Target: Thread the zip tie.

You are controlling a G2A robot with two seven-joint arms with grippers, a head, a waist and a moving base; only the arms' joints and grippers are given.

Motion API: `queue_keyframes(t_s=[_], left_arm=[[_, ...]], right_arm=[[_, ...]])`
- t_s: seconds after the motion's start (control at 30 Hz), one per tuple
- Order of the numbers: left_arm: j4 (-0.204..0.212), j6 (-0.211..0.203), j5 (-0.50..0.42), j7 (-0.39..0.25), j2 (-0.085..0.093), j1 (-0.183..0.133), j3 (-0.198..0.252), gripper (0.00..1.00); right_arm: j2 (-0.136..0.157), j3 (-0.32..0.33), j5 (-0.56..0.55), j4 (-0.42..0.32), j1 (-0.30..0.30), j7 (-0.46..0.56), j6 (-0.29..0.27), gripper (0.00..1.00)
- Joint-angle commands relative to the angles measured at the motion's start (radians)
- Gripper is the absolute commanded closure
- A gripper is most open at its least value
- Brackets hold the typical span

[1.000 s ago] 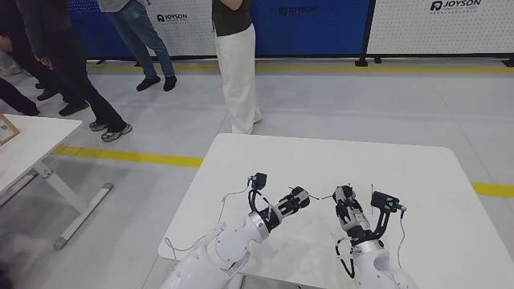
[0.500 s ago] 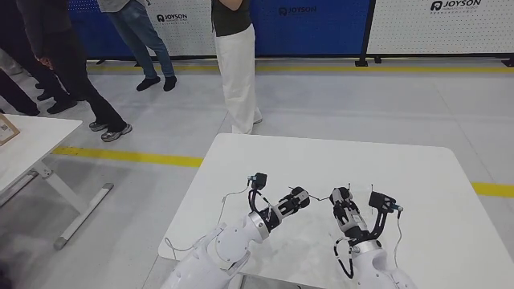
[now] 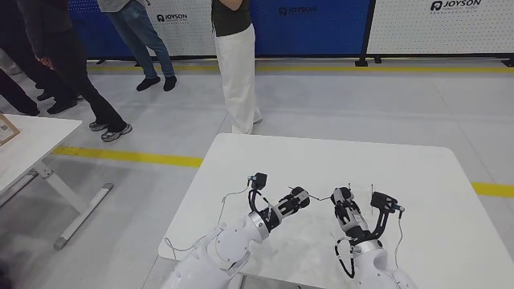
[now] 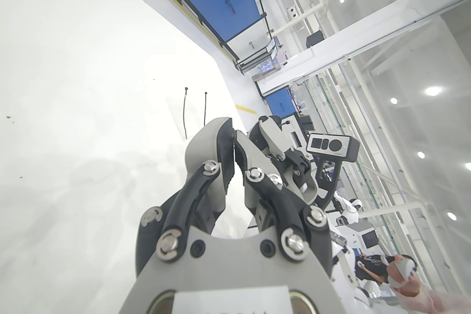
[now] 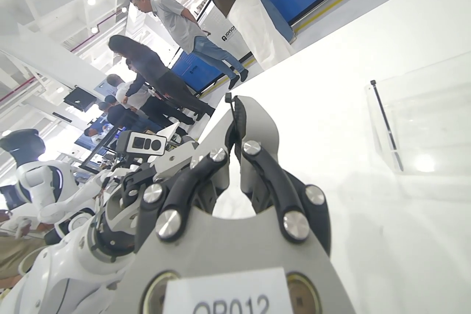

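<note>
Left of the clear tray (image 5: 434, 116), left gripper (image 4: 233, 137) and right gripper (image 5: 233, 109) stand close, a narrow gap between; beyond the tray lies open table (image 3: 321, 156).

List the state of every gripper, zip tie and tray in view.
left gripper: shut; a grip on anything cannot be told.
right gripper: shut on the zip tie.
zip tie: pinched, head poking past the fingertips.
spare zip ties: two, straight, unthreaded, lying side by side.
clear tray: flat on the table, a spare inside.
</note>
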Motion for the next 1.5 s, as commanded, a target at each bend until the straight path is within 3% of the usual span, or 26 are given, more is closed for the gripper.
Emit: queue_keyframes(t_s=[0.0,1.47], left_arm=[[0.000,0.000,0.000,0.000,0.000,0.000,0.000,1.00],[0.000,0.000,0.000,0.000,0.000,0.000,0.000,1.00]], right_arm=[[-0.002,0.001,-0.002,0.002,0.002,0.001,0.001,1.00],[-0.035,0.014,-0.023,0.021,0.000,0.021,0.012,1.00]])
